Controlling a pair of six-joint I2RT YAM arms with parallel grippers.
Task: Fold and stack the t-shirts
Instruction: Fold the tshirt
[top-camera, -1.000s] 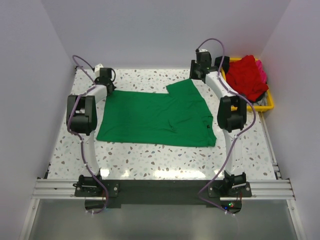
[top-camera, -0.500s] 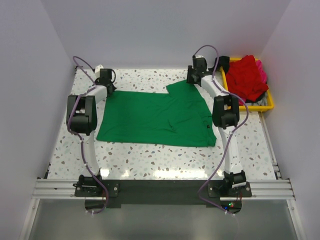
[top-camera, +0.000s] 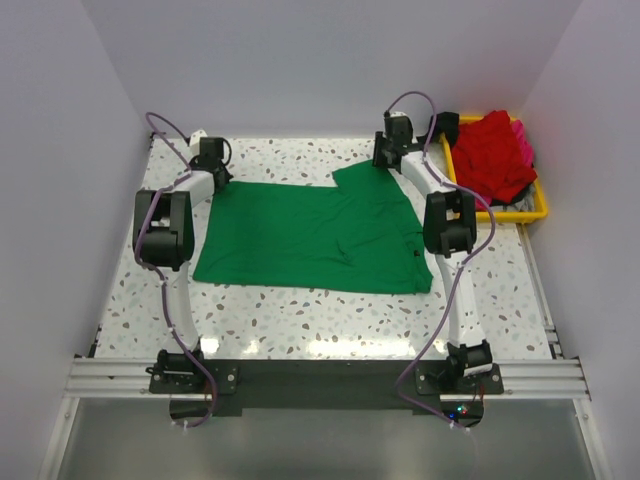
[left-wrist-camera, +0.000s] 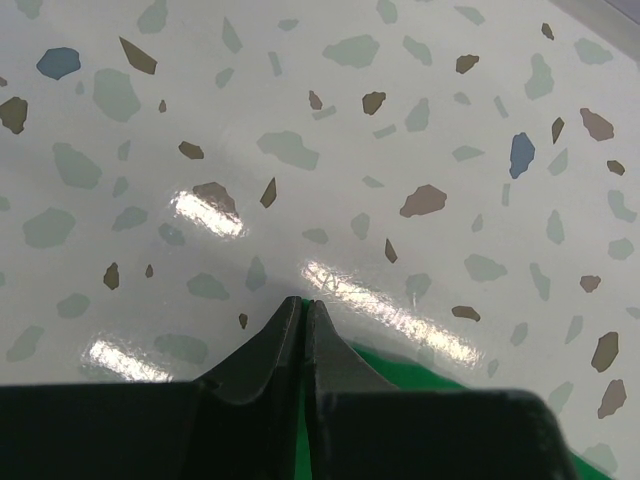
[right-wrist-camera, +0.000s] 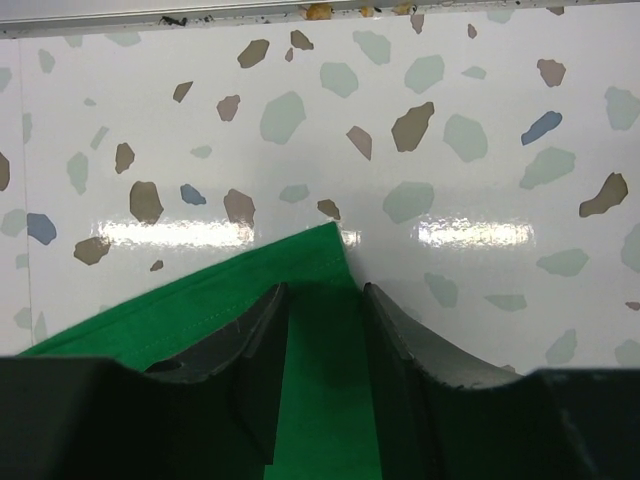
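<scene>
Our left gripper has its fingers pressed together, tips at the green t-shirt's far left corner. An edge of the green t-shirt shows just behind and to its right, and some cloth is pinched. Our right gripper is narrowly parted, one finger on each side of the shirt's pointed corner, which lies flat between them.

We judge the step to be taking both far corners for a fold. To do it well, we should lower the right fingers, close on that corner alone, keep the left closed on its cloth, then lift both evenly. Beyond the right gripper, a red t-shirt and a pink t-shirt sit in the yellow tray.
</scene>
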